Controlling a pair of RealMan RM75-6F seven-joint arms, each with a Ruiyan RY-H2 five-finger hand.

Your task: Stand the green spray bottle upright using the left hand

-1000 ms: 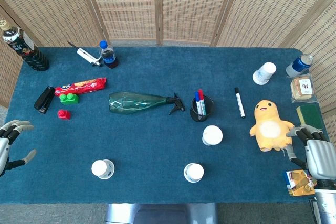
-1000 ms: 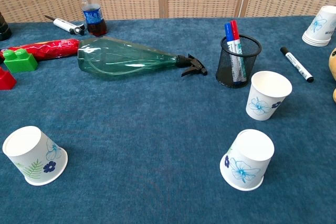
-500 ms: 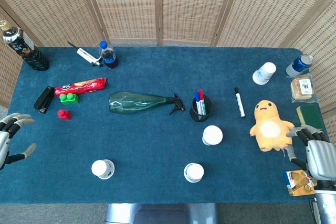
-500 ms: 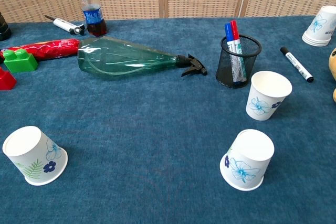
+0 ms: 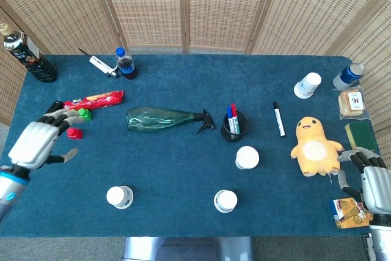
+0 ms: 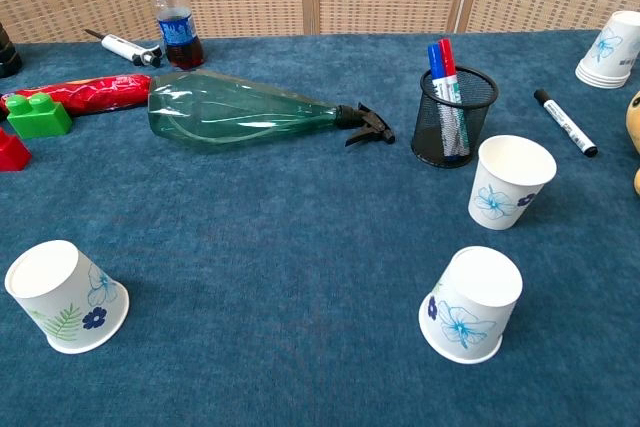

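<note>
The green spray bottle (image 5: pixel 160 118) lies on its side in the middle of the blue table, its black nozzle (image 5: pixel 205 123) pointing right; the chest view shows the bottle (image 6: pixel 235 111) flat too. My left hand (image 5: pixel 38 142) hovers over the table's left side with fingers spread and nothing in it, well left of the bottle's base and above the red brick (image 5: pixel 74 132). My right hand (image 5: pixel 372 180) rests open at the right edge, beside the yellow plush toy (image 5: pixel 314 147). Neither hand appears in the chest view.
A mesh pen cup (image 5: pixel 234 126) stands just right of the nozzle. Paper cups (image 5: pixel 247 158) (image 5: pixel 225 201) (image 5: pixel 119 197) dot the front. A red snack pack (image 5: pixel 93 99), green brick (image 5: pixel 80 114) and black stapler (image 5: pixel 51 116) lie left of the bottle; a cola bottle (image 5: pixel 126 64) stands behind.
My left hand has moved in from the left edge, up and to the right over the table toward the bricks. The bottle and my right hand have stayed put.
</note>
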